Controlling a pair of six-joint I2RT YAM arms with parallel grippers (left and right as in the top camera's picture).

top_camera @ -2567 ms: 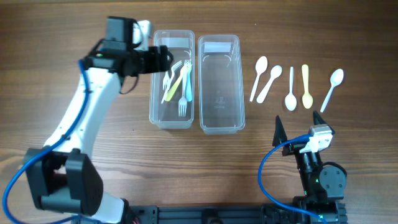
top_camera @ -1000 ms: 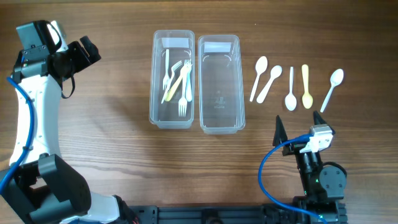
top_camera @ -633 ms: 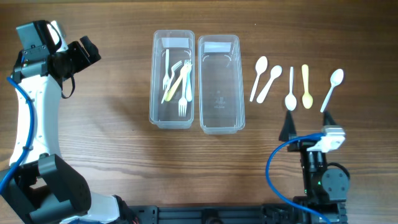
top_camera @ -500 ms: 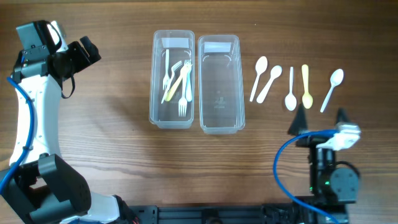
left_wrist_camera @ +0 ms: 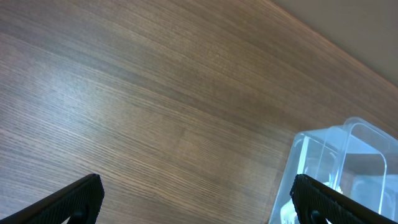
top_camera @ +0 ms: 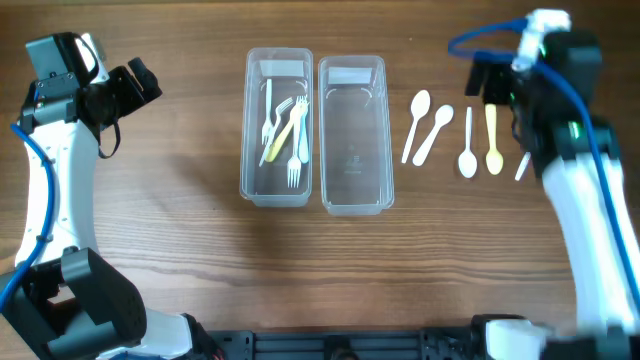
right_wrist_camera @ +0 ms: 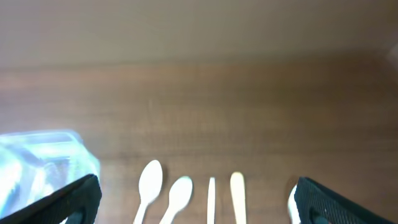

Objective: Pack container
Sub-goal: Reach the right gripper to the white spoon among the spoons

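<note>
Table: brown wood grain (top_camera: 200,220), carrying two clear containers side by side and a row of spoons to their right.
Left container: the clear tub (top_camera: 244,130) nearer the left arm; it holds the forks (top_camera: 285,130), several white and one yellow, lying lengthwise and overlapping.
Right container: the second tub (top_camera: 352,150), just beside the first with their long walls nearly touching; nothing shows on its floor.
White spoons: three of them (top_camera: 432,132) lie on the table right of the containers, the first two slanted and close together, the third straight.
Yellow spoon: it (top_camera: 492,140) lies just right of the third white one and parallel to it.
Last spoon: only a white sliver (top_camera: 521,168) shows beside the right arm (top_camera: 590,200), which covers the rest.
Left gripper: it (top_camera: 140,85) hangs over bare wood well left of the containers; in the wrist view its fingers (left_wrist_camera: 68,199) stand wide apart with nothing between them, and a corner of the left container shows at the right.
Right gripper: it (top_camera: 492,82) sits over the far ends of the third white spoon and the yellow spoon; the blurred wrist view shows its fingers (right_wrist_camera: 65,199) spread wide and empty, the spoon row below.
</note>
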